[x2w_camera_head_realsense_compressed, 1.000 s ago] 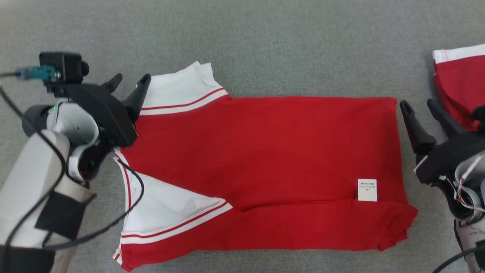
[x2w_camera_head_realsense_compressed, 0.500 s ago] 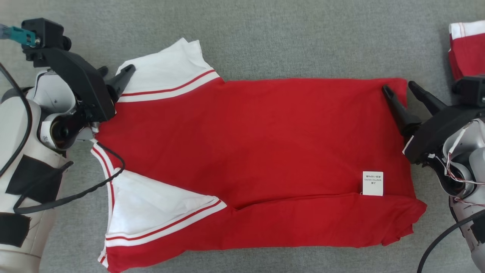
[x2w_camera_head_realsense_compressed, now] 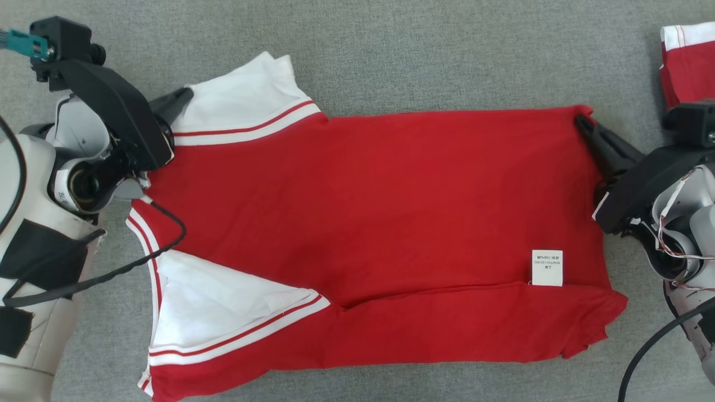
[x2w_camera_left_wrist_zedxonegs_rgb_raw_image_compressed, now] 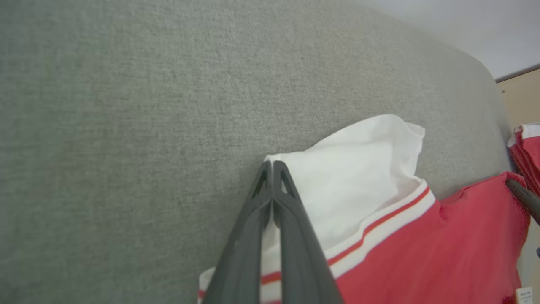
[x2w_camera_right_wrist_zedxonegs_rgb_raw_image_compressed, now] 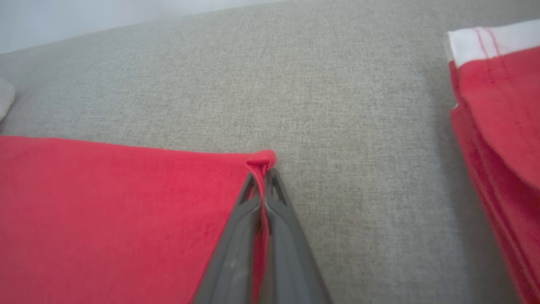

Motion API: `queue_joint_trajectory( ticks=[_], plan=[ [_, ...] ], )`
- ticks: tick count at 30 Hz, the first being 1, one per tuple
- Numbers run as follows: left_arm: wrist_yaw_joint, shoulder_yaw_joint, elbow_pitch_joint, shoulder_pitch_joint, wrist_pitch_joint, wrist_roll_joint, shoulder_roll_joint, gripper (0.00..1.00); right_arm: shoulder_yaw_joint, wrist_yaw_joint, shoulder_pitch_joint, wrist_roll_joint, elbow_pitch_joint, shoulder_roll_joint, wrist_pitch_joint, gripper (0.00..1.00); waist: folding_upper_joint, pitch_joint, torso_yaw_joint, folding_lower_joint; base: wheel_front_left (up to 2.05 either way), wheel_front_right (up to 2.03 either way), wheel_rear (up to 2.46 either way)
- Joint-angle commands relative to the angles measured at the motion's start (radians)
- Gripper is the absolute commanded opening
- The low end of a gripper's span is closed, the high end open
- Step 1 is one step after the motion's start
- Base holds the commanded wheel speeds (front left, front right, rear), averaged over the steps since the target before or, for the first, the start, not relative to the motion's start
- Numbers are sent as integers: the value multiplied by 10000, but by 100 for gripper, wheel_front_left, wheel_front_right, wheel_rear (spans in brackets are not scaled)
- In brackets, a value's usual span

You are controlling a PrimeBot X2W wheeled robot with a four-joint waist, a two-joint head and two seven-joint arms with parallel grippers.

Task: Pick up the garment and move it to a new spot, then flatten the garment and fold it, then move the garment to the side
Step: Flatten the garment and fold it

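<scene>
The garment (x2w_camera_head_realsense_compressed: 380, 223) is a red shirt with white, red-striped sleeves, lying flat on the grey surface with its near edge folded over and a white label (x2w_camera_head_realsense_compressed: 547, 267) showing. My left gripper (x2w_camera_head_realsense_compressed: 187, 96) is shut on the far white sleeve's edge (x2w_camera_left_wrist_zedxonegs_rgb_raw_image_compressed: 337, 177); the wrist view shows its fingertips (x2w_camera_left_wrist_zedxonegs_rgb_raw_image_compressed: 272, 166) pinching the white cloth. At the garment's far right corner, my right gripper (x2w_camera_head_realsense_compressed: 581, 120) is shut on the red hem (x2w_camera_right_wrist_zedxonegs_rgb_raw_image_compressed: 260, 162), with cloth pinched between its fingers (x2w_camera_right_wrist_zedxonegs_rgb_raw_image_compressed: 253, 202).
A second red and white garment (x2w_camera_head_realsense_compressed: 687, 61) lies at the far right, also in the right wrist view (x2w_camera_right_wrist_zedxonegs_rgb_raw_image_compressed: 498, 105). Grey fabric surface (x2w_camera_head_realsense_compressed: 419, 56) lies beyond the shirt. A black cable (x2w_camera_head_realsense_compressed: 128, 268) from the left arm drapes across the collar.
Both grippers went from open to shut, each closing on a far corner of the garment. The head camera shifted, so the whole picture moved.
</scene>
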Motion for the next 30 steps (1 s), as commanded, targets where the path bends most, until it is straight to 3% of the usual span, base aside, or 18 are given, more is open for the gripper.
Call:
queue_joint_trajectory(
  ticks=[1, 15, 21, 30],
  plan=[
    [14, -18, -85, -123, -108, -126, 19, 0, -5, -10, -149, 70, 5, -117, -156, 0, -1, -5, -1, -1, 0, 0, 0],
    [13, -637, -1167, 122, -1411, -890, 554, 0, 563, -10, 368, 246, -968, -649, -1559, 0, -1, -325, 102, -1, 0, 0, 0],
    [13, -1136, -2863, 1212, -2090, -1499, 1344, 0, 1065, -10, 1634, 526, -2280, -1339, -1816, 0, -1, -538, 156, -1, 0, 0, 0],
    [13, -1168, -5269, 3074, -3307, -1991, 2488, 0, 958, -10, 3307, 928, -3410, -2196, -1609, 0, -1, -663, 222, -1, 0, 0, 0]
  ],
)
